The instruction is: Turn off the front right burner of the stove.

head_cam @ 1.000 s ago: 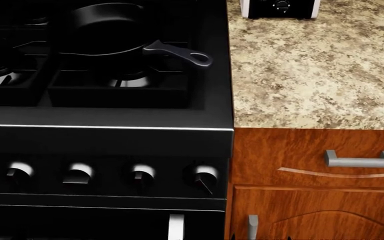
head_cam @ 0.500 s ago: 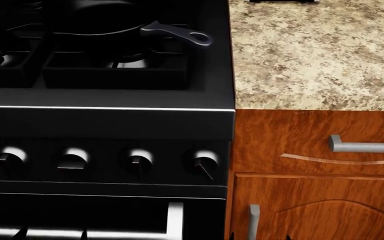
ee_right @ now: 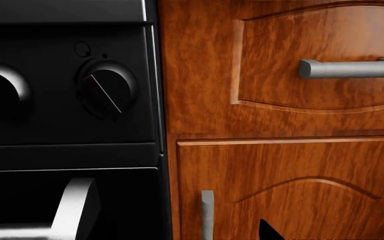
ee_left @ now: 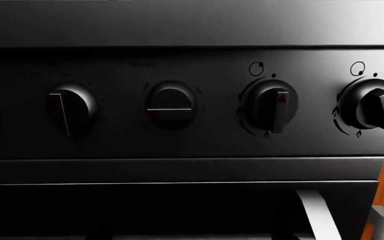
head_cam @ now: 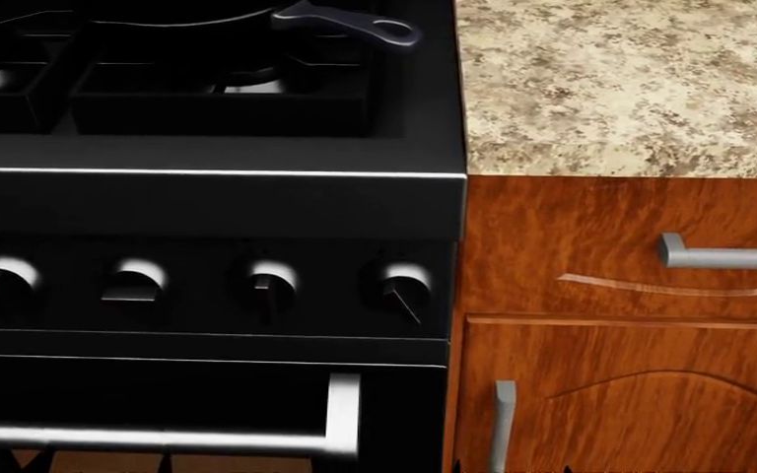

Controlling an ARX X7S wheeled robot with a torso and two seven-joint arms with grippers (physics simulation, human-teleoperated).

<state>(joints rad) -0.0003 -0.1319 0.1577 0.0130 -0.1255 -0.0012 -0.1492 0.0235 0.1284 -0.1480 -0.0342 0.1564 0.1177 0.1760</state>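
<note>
The glossy black stove [head_cam: 221, 202] fills the left of the head view. The front right burner [head_cam: 255, 85] shows a pale glint under its black grate at the top. A row of round black knobs runs along the front panel. The rightmost knob [head_cam: 402, 290] has its pointer tilted, and it also shows in the left wrist view [ee_left: 372, 103] and the right wrist view [ee_right: 106, 90]. The knob beside it [ee_left: 271, 105] points straight. No arm shows in the head view. Only a black tip [ee_right: 267, 231] of the right gripper shows at the right wrist view's edge. The left gripper's black tips just show at the left wrist view's bottom edge.
A black skillet's handle [head_cam: 347, 22] sticks out above the burner. The silver oven-door bar [head_cam: 155, 439] runs below the knobs. Wooden cabinets [head_cam: 615, 394] with silver handles [head_cam: 727, 256] stand to the stove's right under a speckled countertop [head_cam: 615, 79].
The head view has tilted down. The stove top and skillet slid up, the appliance on the counter left the frame, and more of the oven-door bar shows.
</note>
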